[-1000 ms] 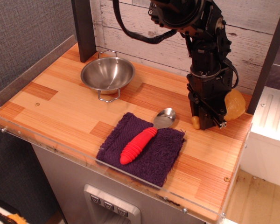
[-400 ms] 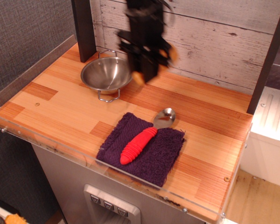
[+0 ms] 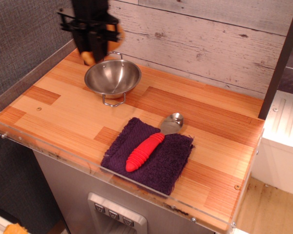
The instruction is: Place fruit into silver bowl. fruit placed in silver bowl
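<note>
Front edge: I see the table (image 3: 63, 105), a wooden top with a clear strip along its near rim, running across the lower part of the frame.

Cloth: a dark purple cloth (image 3: 158, 163) lies low and centre, flat on the wood.

Spoon: a red-handled spoon (image 3: 149, 147) rests on the cloth, its silver head poking off the cloth's upper right edge. I leave it alone.

Bowl: the silver bowl (image 3: 112, 78) sits in the upper left, upright on the table, with wire handles. I see nothing inside it.

Gripper: the gripper (image 3: 91, 46) hangs at the top left, just over the bowl's far left rim — more above the rim than above the middle, as far as I can judge from this angle.

Jaws: they are closed on the fruit, with the dark fingers either side of it. How tightly, I cannot tell.

Fruit: the fruit (image 3: 88, 57) is up in the gripper, clear of the table; an orange tip shows below the fingers and another orange patch at the gripper's right side near the top. It is not in the bowl.

Back: a whitewashed plank wall (image 3: 210, 44) closes the far side.

Progress: pick-up and carry look done — the fruit is up by the bowl. Left, by my reading: centre it over the bowl, lower a little, let go.
</note>
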Robot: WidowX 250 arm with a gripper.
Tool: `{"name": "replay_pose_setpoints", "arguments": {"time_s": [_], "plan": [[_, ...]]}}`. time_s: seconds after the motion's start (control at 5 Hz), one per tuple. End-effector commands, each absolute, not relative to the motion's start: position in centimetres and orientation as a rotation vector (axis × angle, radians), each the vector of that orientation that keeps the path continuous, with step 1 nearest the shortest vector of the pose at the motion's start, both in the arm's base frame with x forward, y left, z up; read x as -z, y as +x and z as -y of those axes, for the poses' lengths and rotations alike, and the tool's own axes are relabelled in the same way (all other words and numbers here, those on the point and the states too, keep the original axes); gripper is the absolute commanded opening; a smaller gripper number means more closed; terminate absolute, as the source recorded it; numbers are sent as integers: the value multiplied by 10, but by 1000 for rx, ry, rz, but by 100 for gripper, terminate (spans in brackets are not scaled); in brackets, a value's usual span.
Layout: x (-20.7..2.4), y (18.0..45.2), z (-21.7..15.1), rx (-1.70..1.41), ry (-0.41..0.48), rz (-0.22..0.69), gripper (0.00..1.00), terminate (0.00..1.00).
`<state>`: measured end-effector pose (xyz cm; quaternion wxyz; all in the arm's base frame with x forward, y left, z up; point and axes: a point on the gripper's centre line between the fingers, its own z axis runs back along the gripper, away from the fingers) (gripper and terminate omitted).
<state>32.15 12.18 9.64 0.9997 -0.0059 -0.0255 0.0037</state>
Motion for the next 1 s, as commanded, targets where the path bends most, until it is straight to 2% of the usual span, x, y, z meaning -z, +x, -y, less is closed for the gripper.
{"name": "replay_pose_setpoints", "arguments": {"time_s": [0.0,0.2,0.6,0.8], "plan": [[-77,317,-132,14,-2,32,0,0],[-69,326,-125,71,-36,49,0,0],[-67,330,-113,105,-33,67,0,0],[-71,328,-107,124,-14,66,100,0]]}}
